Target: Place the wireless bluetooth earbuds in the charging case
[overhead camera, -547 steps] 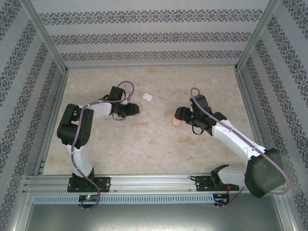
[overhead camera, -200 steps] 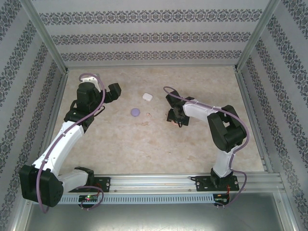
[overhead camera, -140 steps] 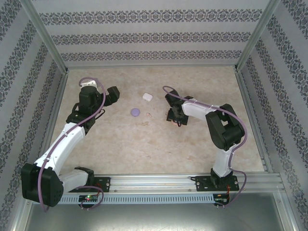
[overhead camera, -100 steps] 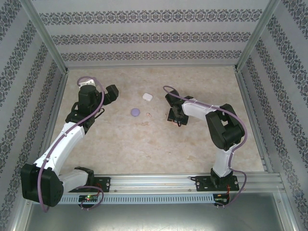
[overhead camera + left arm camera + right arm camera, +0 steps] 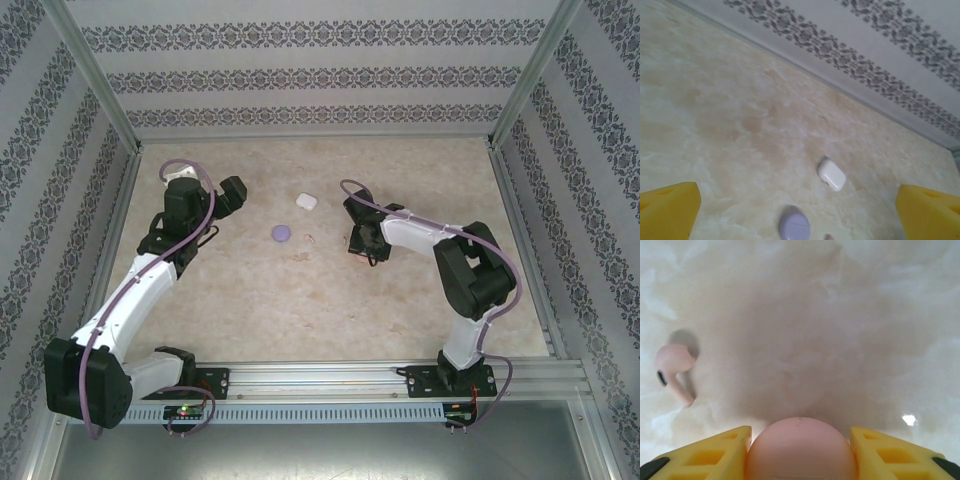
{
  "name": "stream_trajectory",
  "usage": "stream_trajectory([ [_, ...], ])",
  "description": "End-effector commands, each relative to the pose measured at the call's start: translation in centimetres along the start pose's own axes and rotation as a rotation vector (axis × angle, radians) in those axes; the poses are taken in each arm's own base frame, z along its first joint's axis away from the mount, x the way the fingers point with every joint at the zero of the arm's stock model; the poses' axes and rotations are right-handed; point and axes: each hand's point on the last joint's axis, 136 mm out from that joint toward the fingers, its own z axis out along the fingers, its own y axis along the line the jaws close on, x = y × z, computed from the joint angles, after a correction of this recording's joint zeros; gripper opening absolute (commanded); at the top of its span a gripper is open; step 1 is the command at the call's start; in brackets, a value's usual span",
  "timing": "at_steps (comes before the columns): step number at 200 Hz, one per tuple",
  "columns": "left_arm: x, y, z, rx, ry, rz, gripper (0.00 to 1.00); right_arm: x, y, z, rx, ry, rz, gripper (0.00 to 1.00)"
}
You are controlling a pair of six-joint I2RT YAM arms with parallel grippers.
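Observation:
A pale pink charging case (image 5: 801, 447) sits between the yellow fingers (image 5: 705, 456) of my right gripper (image 5: 801, 462), which is shut on it low over the table. One pink earbud (image 5: 674, 366) lies on the table ahead and to the left of it. In the top view the right gripper (image 5: 359, 242) is just right of tiny earbuds (image 5: 310, 238). My left gripper (image 5: 232, 195) is raised at the back left, open and holding nothing. Ahead of the left gripper (image 5: 797, 196) lie a purple case (image 5: 794, 226) and a white case (image 5: 831, 174).
The purple case (image 5: 282, 233) and white case (image 5: 306, 201) lie closed in the middle back of the marble table (image 5: 300, 300). Patterned walls and a metal frame (image 5: 130, 140) ring the table.
Since 2.7 s ago the left gripper has drawn back to the left, uncovering the purple case. The right gripper has come down and closed on the pink case. Both arms are moving now.

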Motion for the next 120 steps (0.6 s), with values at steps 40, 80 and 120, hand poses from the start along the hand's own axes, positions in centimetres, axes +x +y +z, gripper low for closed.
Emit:
stream_trajectory([
  [40, 3.9, -5.7, 2.1, 0.401, 0.082, 0.069, 1.0, -2.2, 2.5, -6.9, -0.216, -0.131, 0.088, 0.39],
  [80, 7.3, -8.3, 2.4, 0.55, 0.11, 0.114, 1.0, -4.5, 5.5, -11.2, -0.383, -0.187, 0.184, 0.38],
  [120, 11.2, -11.6, 2.6, 0.663, 0.126, 0.168, 0.99, -6.4, 8.2, -13.5, -0.511, -0.191, 0.32, 0.38],
])
